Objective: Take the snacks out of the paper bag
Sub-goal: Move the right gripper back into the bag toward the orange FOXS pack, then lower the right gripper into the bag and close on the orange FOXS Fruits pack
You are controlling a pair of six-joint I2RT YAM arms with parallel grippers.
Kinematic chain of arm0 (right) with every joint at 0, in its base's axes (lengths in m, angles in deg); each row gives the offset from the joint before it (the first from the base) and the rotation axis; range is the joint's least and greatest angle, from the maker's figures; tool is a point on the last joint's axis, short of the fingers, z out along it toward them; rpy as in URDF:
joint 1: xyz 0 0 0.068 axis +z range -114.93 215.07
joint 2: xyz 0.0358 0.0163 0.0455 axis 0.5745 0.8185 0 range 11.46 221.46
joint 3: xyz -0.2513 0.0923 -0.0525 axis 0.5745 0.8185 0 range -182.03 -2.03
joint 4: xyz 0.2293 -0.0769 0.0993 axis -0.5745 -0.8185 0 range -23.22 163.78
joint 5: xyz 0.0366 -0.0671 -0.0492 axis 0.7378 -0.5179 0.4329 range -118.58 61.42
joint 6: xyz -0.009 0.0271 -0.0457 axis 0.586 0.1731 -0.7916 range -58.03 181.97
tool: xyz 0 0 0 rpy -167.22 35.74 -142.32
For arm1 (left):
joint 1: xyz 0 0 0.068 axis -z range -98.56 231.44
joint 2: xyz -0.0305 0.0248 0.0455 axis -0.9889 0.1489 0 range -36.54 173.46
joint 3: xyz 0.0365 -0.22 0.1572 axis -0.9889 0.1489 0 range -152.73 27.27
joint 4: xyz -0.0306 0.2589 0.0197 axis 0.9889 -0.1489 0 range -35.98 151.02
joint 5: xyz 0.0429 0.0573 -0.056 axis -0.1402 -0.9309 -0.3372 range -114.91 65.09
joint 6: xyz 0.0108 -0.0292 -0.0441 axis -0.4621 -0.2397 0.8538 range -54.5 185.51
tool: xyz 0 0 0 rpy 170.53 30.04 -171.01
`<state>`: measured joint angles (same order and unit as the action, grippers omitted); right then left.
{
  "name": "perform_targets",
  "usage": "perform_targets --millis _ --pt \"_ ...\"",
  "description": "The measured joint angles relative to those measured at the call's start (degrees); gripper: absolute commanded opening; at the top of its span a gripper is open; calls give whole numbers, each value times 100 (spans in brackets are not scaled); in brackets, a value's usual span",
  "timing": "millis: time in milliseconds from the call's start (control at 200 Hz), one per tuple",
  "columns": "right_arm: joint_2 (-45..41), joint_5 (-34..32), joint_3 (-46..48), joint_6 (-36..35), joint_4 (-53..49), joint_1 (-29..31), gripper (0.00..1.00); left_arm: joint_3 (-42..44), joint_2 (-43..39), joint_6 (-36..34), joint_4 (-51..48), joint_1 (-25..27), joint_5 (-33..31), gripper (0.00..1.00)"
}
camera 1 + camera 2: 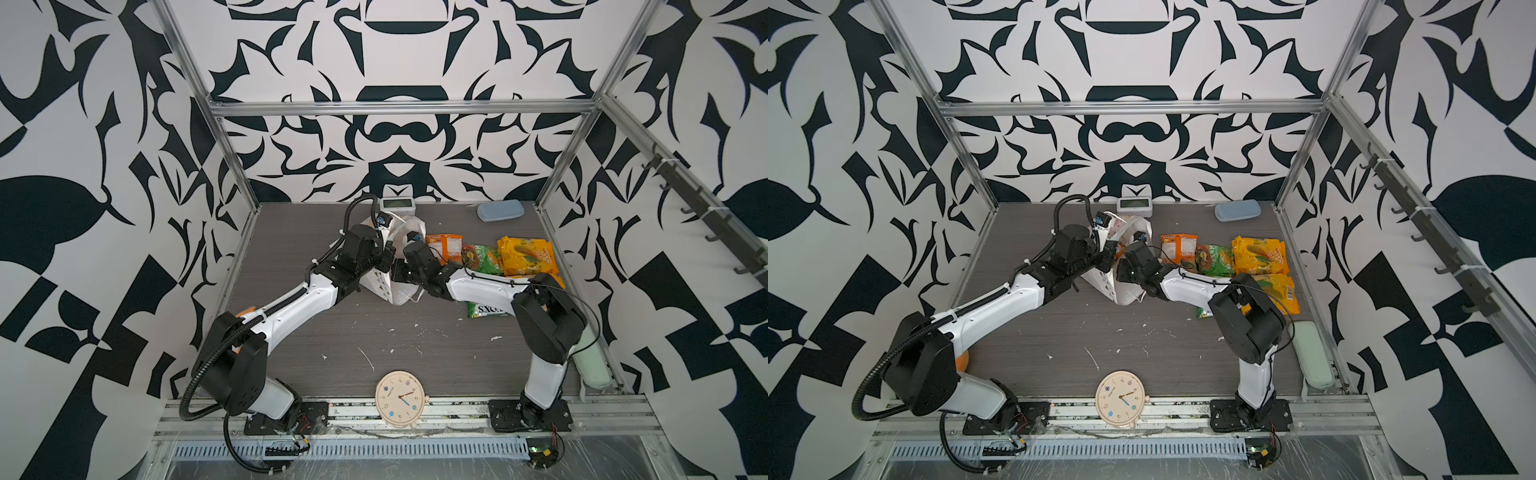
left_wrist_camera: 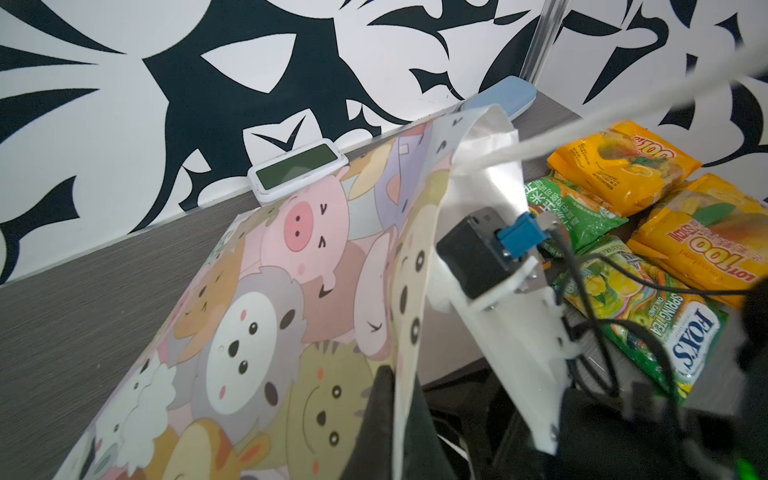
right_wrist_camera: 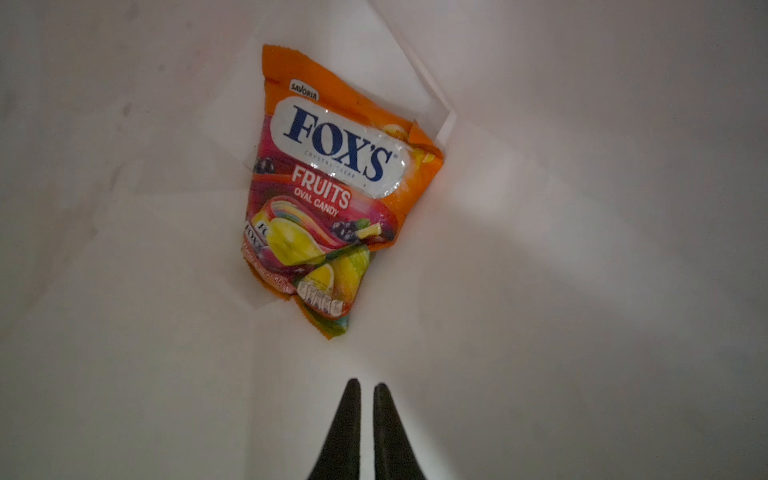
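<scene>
Fingertips pinched almost together on nothing at the right gripper [image 3: 363, 384], low centre of its wrist view, well inside the paper bag [image 3: 540, 249]. Plain white walls close on every side there, narrowing toward the folded bottom. Ahead, near but untouched: an orange packet [image 3: 332, 178], glossy and crumpled, marked "FOX'S FRUITS OVAL CANDY", slanted into the bottom corner. Clamped on the bag's rim at the left gripper [image 2: 399, 399], bottom centre of its view, beside the cartoon-animal side. In both top views, tipped at mid-table between the two arms. Just to its right, five loose packets [image 1: 482, 257] in orange, green and yellow, crowded toward the right rail. Bare table below, down to a clock [image 1: 400, 399] at the front edge.
</scene>
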<state>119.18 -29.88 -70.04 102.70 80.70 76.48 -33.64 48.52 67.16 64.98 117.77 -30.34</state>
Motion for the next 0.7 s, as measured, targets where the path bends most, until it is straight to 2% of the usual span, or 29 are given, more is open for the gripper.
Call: perform_targets --millis 215,490,575,700 --pt "608 28 -278 -212 219 15 16 0 0 -2 -26 0 -2 0" --pt "1154 90 -820 85 240 -39 49 2 -4 -20 -39 0 111 0" --pt "1322 177 -1029 313 262 -111 54 2 -4 -24 -39 -9 153 0" --pt "1572 337 -1261 706 417 -210 57 2 -24 -22 -39 -48 221 0"
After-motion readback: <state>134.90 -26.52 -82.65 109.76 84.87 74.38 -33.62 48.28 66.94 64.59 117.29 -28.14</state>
